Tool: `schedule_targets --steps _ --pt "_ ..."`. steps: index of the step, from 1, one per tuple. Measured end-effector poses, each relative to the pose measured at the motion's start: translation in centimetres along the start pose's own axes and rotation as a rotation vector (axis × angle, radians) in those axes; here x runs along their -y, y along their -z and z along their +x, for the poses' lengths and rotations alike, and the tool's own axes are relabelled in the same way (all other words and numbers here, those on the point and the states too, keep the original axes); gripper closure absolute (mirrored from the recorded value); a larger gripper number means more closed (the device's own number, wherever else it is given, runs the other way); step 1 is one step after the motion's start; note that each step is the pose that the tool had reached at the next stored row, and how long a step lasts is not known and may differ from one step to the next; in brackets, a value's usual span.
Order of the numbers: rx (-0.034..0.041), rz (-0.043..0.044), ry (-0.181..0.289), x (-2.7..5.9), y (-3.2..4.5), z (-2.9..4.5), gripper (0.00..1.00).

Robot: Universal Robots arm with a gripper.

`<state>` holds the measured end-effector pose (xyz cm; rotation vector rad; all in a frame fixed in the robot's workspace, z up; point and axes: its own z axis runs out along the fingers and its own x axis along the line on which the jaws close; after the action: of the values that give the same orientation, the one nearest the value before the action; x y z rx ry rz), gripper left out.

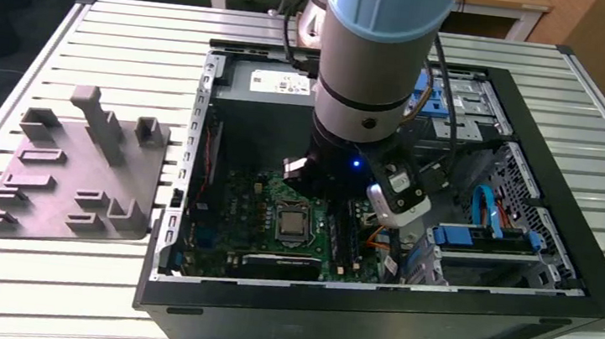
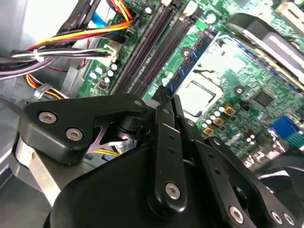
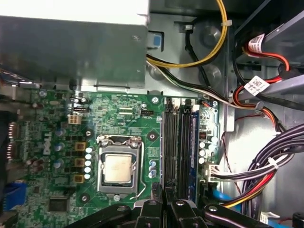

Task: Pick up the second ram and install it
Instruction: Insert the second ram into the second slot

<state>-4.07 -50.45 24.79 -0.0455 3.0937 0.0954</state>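
My gripper point(image 1: 336, 206) hangs inside the open computer case, low over the green motherboard point(image 1: 242, 205) on the exterior view's right of the CPU socket point(image 1: 293, 226). In the second wrist view the black fingers point(image 2: 164, 142) stand together, and the second ram point(image 2: 192, 59), a thin blue-green strip with yellow marks, runs out from between their tips. It lies parallel to the long black slots point(image 2: 152, 47), just above them. In the first wrist view the gripper point(image 3: 164, 205) sits below the slots point(image 3: 175, 147), and the ram's blue edge point(image 3: 194, 152) lines up beside them.
A grey holder tray point(image 1: 75, 188) with upright posts lies on the slatted table point(image 1: 30, 293), on the exterior view's left of the case. Bundled cables point(image 3: 266, 166) and drive bays point(image 1: 487, 239) crowd the side of the case beyond the slots. The black case wall point(image 1: 378, 312) rims the board.
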Motion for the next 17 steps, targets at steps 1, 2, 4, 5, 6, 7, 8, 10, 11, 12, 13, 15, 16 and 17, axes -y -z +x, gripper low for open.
schedule_targets --steps 1,2,4,5,6,7,8,10,11,12,13,15,16,17 --pt "-0.0006 0.0 0.0 -0.04 -0.19 -0.12 0.86" --pt "-0.001 0.0002 -0.001 -0.06 -0.37 -0.18 0.86" --pt "-0.0001 0.0007 -0.016 -0.07 -0.68 -0.18 0.86" --pt "0.0008 0.0014 -0.031 -0.07 -0.8 -0.18 0.86" --pt "0.0015 0.0019 -0.042 -0.06 -0.9 -0.18 0.86" --pt "0.0016 0.002 -0.044 -0.06 -0.97 -0.22 0.86" --pt "0.0015 0.0023 -0.044 -0.07 -1.01 -0.29 0.86" --pt "0.0016 0.0021 -0.044 -0.06 -1.16 -0.43 0.86" --pt "0.0017 0.0021 -0.044 -0.05 -1.27 -0.58 0.86" --pt "0.0017 0.0021 -0.045 -0.04 -1.38 -0.67 0.86" --pt "0.0017 0.0022 -0.046 -0.03 -1.47 -0.74 0.86" --pt "0.0017 0.0023 -0.047 -0.02 -1.63 -0.81 0.86" --pt "0.0018 0.0023 -0.047 -0.01 -1.73 -0.86 0.86" --pt "0.0018 0.0023 -0.047 0.0 -1.83 -0.92 0.86"
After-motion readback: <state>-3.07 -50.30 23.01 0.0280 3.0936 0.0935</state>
